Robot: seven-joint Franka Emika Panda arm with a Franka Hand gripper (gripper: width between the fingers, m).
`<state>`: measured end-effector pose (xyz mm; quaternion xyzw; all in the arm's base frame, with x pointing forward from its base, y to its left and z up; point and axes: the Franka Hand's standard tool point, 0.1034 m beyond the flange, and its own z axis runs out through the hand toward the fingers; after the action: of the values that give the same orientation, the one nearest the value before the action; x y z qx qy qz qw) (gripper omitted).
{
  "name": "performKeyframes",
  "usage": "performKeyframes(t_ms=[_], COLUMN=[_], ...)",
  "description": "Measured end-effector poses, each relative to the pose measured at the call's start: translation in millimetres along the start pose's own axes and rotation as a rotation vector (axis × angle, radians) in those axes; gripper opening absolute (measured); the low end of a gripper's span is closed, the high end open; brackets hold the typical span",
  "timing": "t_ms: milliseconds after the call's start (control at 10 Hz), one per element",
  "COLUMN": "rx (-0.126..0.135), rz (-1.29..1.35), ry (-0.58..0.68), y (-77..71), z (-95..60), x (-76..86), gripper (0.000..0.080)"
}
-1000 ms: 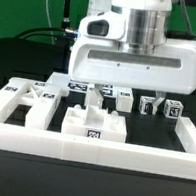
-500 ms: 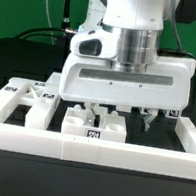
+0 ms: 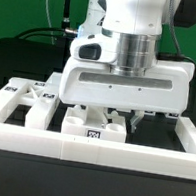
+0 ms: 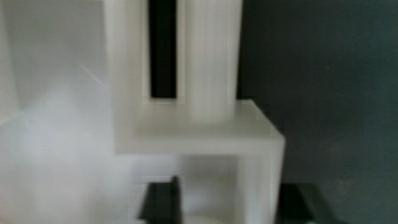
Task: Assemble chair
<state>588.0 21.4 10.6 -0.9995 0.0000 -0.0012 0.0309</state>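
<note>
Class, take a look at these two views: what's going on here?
The robot arm's gripper hangs low among loose white chair pieces lying inside a white border rail. The wrist view shows one blocky white piece right at the fingers. Whether the jaws have gripped it cannot be told.

White tagged chair pieces (image 3: 79,122), loose, unjoined, scattered about
</note>
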Motion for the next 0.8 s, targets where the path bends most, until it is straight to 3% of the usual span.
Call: performKeyframes(t_ms=[100,200,800], rx=[0.0,0.0,0.001], rz=[0.0,0.0,0.002], ry=[0.0,0.001,0.001], y=[-0.1,-0.1,-2.3], z=[0.0,-0.3,-0.3], x=[0.0,0.3,0.5], gripper=[0.0086,0.0032,0.0032])
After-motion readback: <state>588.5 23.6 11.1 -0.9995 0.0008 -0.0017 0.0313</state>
